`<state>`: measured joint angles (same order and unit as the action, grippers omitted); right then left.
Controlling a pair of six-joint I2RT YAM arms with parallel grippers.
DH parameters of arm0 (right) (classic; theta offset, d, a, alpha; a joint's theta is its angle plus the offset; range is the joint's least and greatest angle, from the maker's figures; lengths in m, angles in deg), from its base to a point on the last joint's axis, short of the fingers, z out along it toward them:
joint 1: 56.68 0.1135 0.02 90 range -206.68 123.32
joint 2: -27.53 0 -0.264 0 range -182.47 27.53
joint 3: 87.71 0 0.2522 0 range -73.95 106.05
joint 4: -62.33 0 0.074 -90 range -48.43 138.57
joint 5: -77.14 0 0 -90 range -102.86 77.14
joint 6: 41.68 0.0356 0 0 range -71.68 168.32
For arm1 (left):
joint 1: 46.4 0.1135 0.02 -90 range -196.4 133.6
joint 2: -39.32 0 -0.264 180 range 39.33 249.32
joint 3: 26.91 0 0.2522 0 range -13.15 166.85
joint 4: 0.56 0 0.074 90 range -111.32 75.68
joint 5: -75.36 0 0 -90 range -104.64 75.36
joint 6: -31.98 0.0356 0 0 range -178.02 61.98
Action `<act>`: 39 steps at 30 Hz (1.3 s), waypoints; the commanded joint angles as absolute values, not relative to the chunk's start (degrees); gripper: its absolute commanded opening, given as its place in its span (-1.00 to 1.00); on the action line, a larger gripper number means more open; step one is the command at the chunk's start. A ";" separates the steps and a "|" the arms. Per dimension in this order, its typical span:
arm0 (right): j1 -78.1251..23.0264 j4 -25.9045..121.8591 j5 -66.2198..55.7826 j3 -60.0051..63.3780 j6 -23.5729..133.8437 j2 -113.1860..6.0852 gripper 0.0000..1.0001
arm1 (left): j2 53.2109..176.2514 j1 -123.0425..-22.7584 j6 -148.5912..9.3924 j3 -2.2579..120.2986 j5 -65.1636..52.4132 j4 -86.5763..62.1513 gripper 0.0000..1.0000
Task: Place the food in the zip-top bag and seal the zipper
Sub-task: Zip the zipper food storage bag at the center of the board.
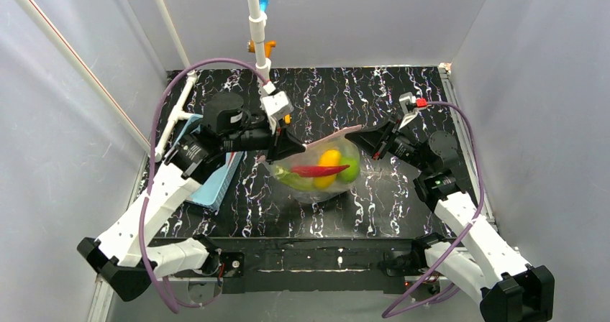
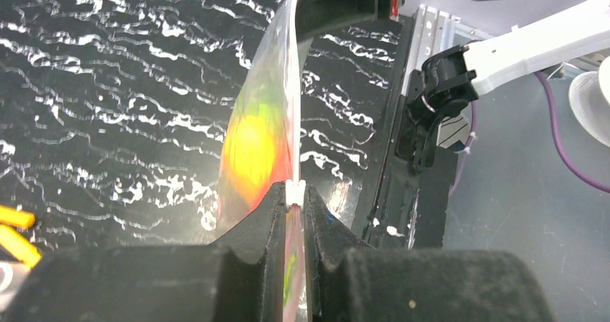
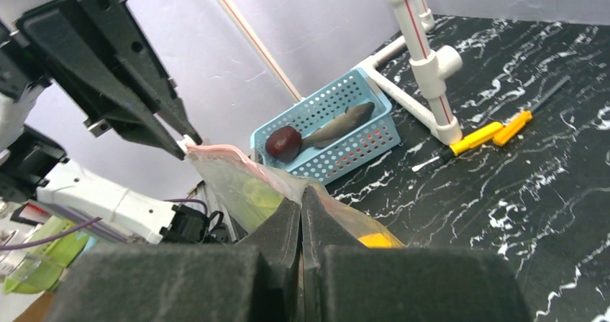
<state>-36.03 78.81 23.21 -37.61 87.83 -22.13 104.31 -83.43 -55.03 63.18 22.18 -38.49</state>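
Observation:
The clear zip-top bag [image 1: 321, 172] hangs between both grippers above the table's middle. Inside it show a yellow fruit [image 1: 329, 158], a red chili [image 1: 320, 170], a green apple [image 1: 349, 172] and a bit of green leek [image 1: 290, 179]. The pinkish zipper [image 1: 332, 136] runs taut along its mouth. My left gripper [image 2: 295, 192] is shut partway along the zipper, at a small white slider. At the right end, my right gripper [image 3: 301, 192] is shut on the bag's mouth edge. A dark red piece [image 3: 283, 143] and a grey fish [image 3: 339, 126] lie in the basket.
The light-blue mesh basket [image 3: 363, 146] stands at the table's left, partly under the left arm [image 1: 180, 171]. A white pipe post [image 1: 257, 27] rises at the back centre. Yellow-handled tools [image 3: 489, 131] lie near its foot. Grey walls enclose the black marbled table [image 1: 403, 207].

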 commanded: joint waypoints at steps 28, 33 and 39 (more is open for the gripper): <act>-38.54 74.22 6.43 -39.67 87.57 -18.93 -0.97 | 86.09 -81.81 -52.30 53.95 8.64 -55.38 -1.00; -38.92 74.19 6.91 -39.42 87.91 -19.04 -0.97 | 85.56 -81.82 -51.87 54.23 8.09 -56.22 -1.00; -39.00 73.89 7.69 -38.67 87.40 -19.37 -0.97 | 86.50 -81.81 -52.60 54.12 8.28 -55.38 -1.00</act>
<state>-37.02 72.17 12.40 -39.93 88.64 -19.67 87.42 -82.24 -52.68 53.96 9.11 -51.27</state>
